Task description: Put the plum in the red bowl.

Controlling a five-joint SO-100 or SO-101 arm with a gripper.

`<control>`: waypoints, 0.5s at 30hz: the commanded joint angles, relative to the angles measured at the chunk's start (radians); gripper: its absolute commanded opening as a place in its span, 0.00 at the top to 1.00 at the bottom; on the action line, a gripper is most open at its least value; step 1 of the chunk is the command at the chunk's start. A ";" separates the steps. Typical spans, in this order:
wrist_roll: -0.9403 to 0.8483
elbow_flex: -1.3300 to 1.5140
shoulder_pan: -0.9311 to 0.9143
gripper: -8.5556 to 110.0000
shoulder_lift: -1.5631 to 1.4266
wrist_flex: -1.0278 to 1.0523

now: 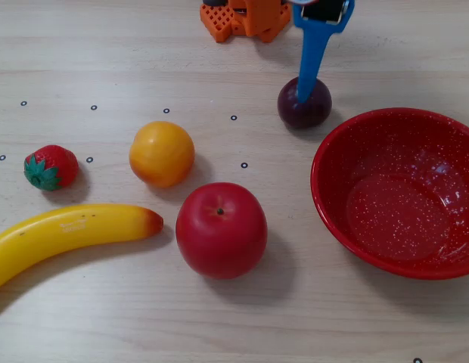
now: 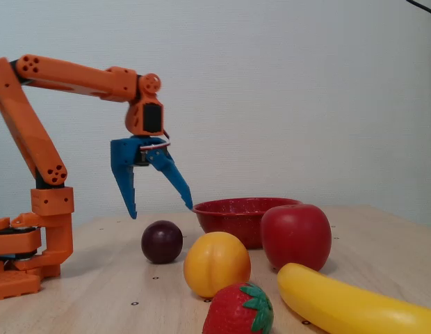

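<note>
The dark purple plum (image 1: 315, 110) lies on the wooden table just left of the red bowl (image 1: 330, 203) in a fixed view from above. There one blue finger (image 1: 312, 60) reaches down over the plum's left part. In a fixed view from the side, my blue gripper (image 2: 162, 211) hangs open directly above the plum (image 2: 162, 241), one fingertip to each side and clear of the fruit. Nothing is held. The speckled red bowl (image 2: 229, 207) stands empty behind the plum.
An orange ball (image 1: 161, 153), a red apple (image 1: 221, 229), a yellow banana (image 1: 60, 234) and a strawberry (image 1: 50, 167) lie left of and in front of the plum. The orange arm base (image 1: 246, 19) stands at the table's far edge.
</note>
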State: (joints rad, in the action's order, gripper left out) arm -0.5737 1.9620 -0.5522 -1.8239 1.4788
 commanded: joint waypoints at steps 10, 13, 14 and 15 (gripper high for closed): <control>0.023 -0.207 0.044 0.51 0.173 0.035; 0.015 -0.235 0.031 0.51 0.204 0.058; 0.014 -0.236 0.028 0.51 0.209 0.063; 0.014 -0.236 0.021 0.51 0.213 0.067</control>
State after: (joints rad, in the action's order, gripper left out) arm -0.5706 1.8024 -0.5200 -1.5861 1.5140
